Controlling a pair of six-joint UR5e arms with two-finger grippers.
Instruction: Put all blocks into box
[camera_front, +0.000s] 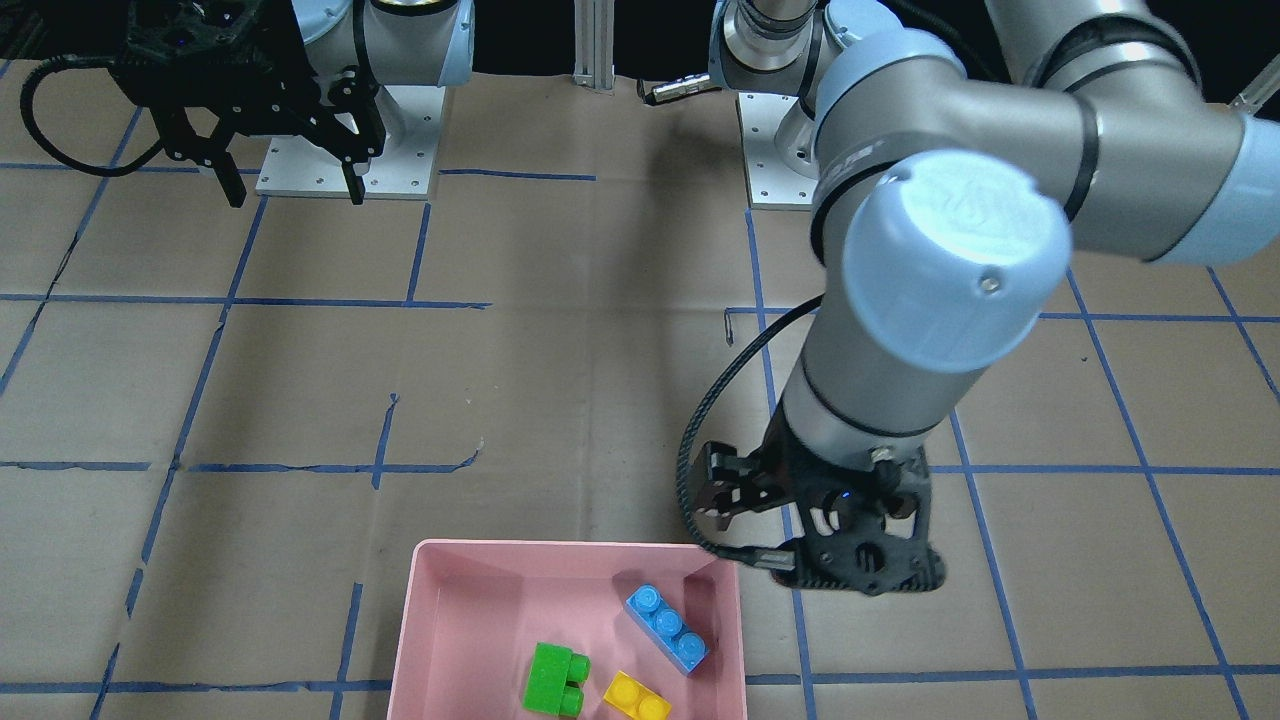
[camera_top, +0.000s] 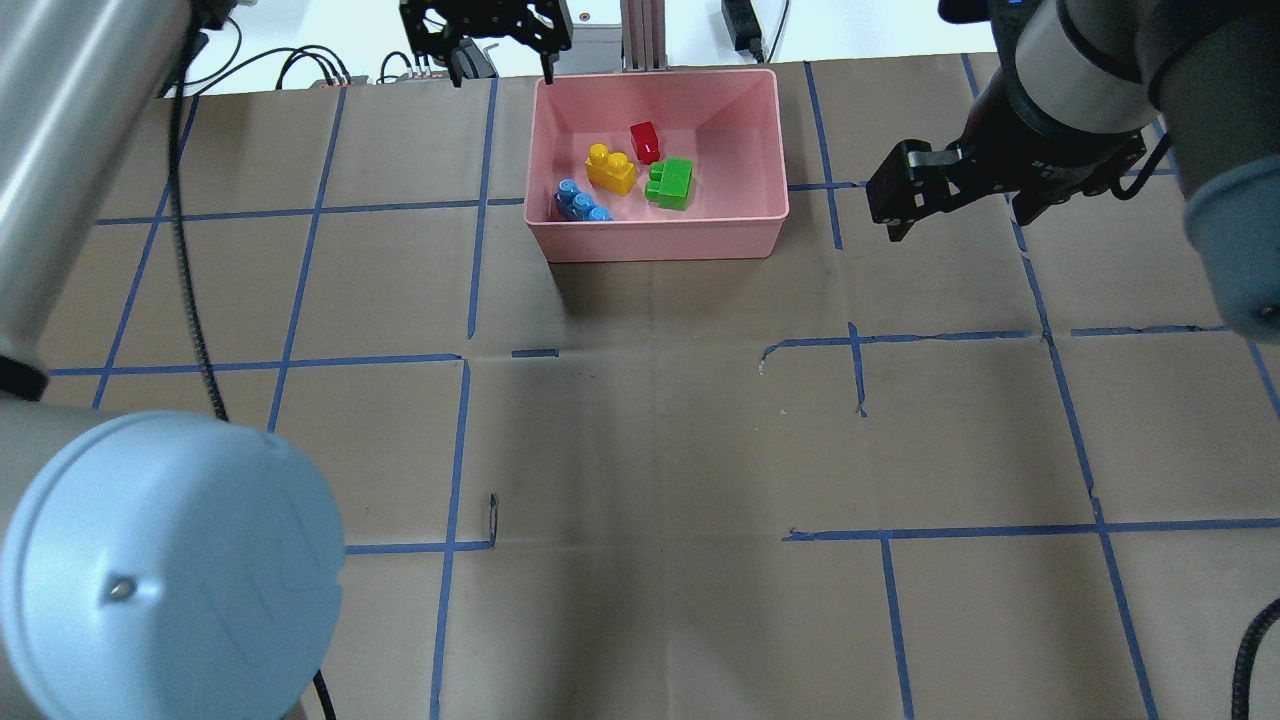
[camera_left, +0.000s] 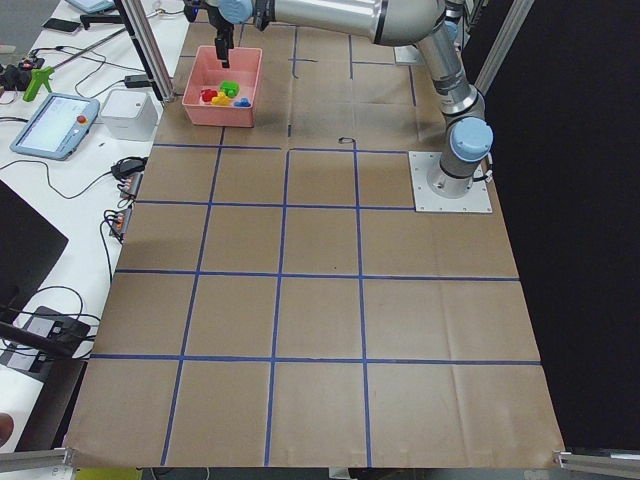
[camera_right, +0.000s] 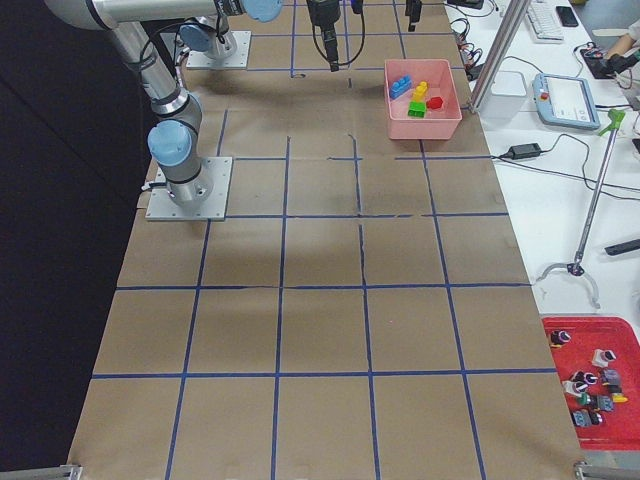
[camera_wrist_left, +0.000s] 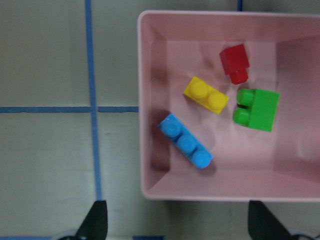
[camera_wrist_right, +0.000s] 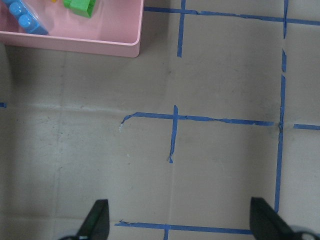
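Observation:
The pink box (camera_top: 660, 238) stands at the table's far edge. In it lie the blue block (camera_top: 582, 202), yellow block (camera_top: 610, 168), green block (camera_top: 671, 184) and red block (camera_top: 645, 140). The left wrist view shows them all: blue (camera_wrist_left: 186, 141), yellow (camera_wrist_left: 206, 95), green (camera_wrist_left: 257, 109), red (camera_wrist_left: 234, 62), inside the box (camera_wrist_left: 150, 100). My left gripper (camera_wrist_left: 180, 222) is open and empty, held above the box's edge (camera_front: 470, 590). My right gripper (camera_wrist_right: 180, 222) is open and empty, high over bare table, off to the box's side (camera_top: 950, 195).
Brown paper with a blue tape grid covers the table. The arm base plates (camera_front: 345, 140) stand at the robot's side. Beyond the box are an aluminium post (camera_top: 640, 35) and cables. A side bench carries a teach pendant (camera_left: 55, 125) and a red parts tray (camera_right: 590, 385).

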